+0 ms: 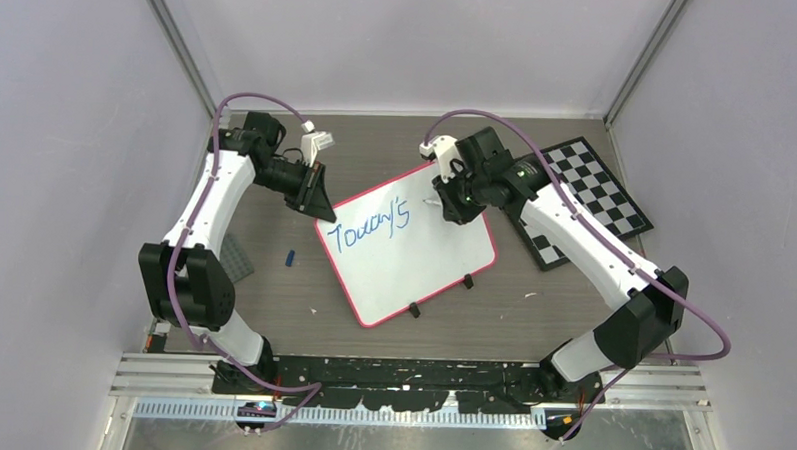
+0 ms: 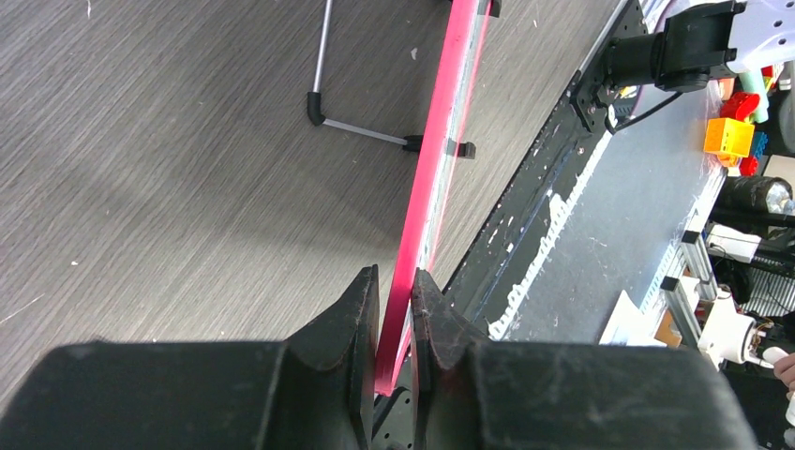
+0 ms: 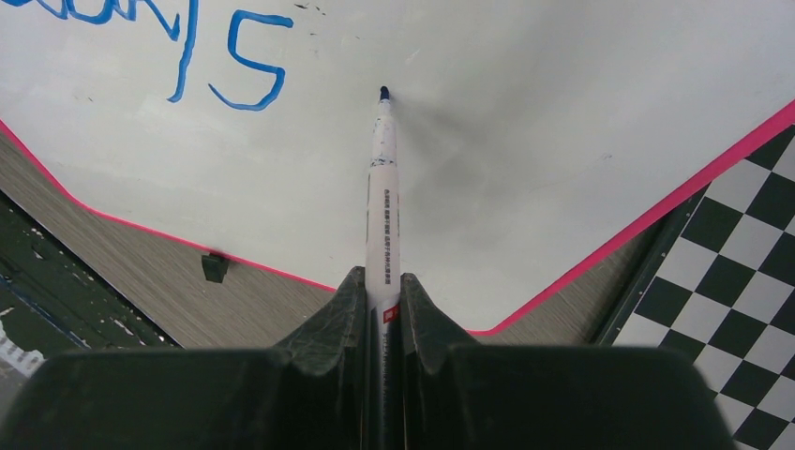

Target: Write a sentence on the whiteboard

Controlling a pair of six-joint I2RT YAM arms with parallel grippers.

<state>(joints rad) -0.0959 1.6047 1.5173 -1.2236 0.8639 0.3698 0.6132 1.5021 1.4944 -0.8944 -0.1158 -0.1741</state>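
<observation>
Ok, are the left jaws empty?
No, the left jaws are closed on the board's pink edge.

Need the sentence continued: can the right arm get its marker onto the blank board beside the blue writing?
Likely yes: the right claw grips the marker, tip at bare whiteboard past the blue writing, nothing between.

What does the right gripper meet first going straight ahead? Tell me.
The marker in the right gripper leads, so its tip meets the whiteboard on bare white beside the blue writing; it may already touch.
</observation>
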